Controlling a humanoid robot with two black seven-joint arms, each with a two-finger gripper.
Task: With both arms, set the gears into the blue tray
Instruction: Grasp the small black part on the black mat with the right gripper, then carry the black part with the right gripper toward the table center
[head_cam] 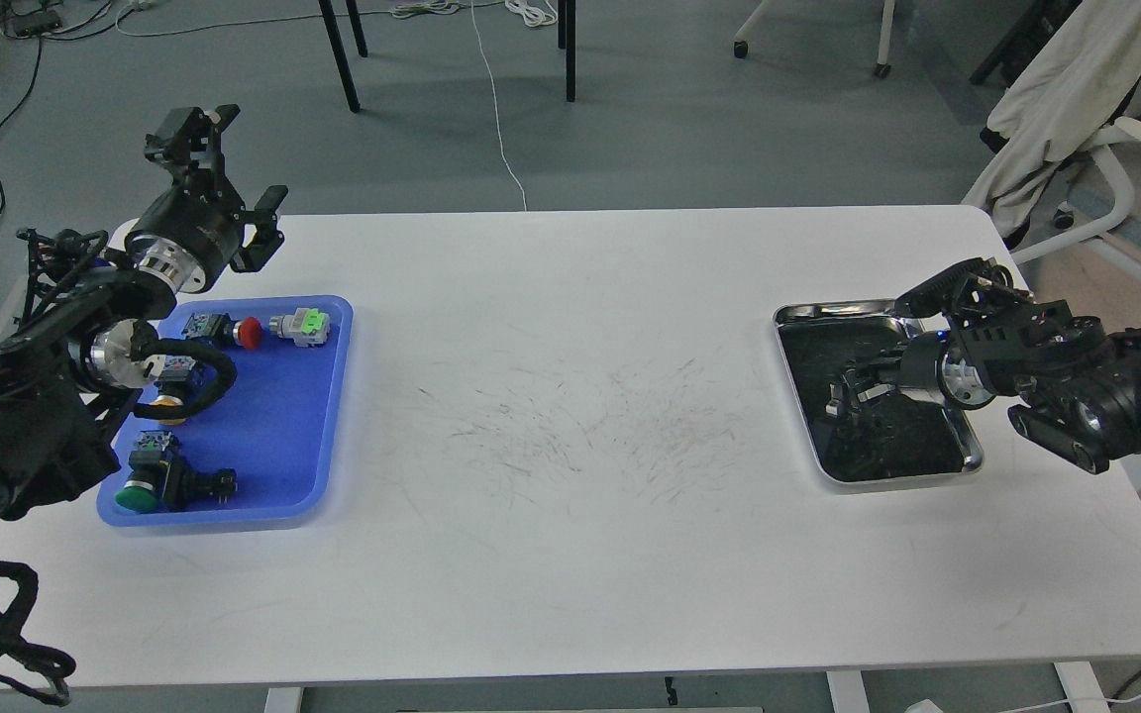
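The blue tray (268, 446) lies at the table's left side and holds several push-button switches. My left gripper (232, 163) hangs above the tray's far left corner, open and empty. My right gripper (846, 391) reaches low into the shiny steel tray (833, 312) at the right. Its dark fingers blend with the tray's dark inside, so I cannot tell whether they are open or shut. The gears cannot be made out against that dark floor; only a small pale glint (832, 406) shows beside the fingertips.
In the blue tray are a red-capped switch (236, 332), a green-and-grey one (301, 325), a yellow-capped one (170, 394) partly behind my left arm, and a green-capped one (153, 482). A white chair (1115, 158) stands past the table's far right corner.
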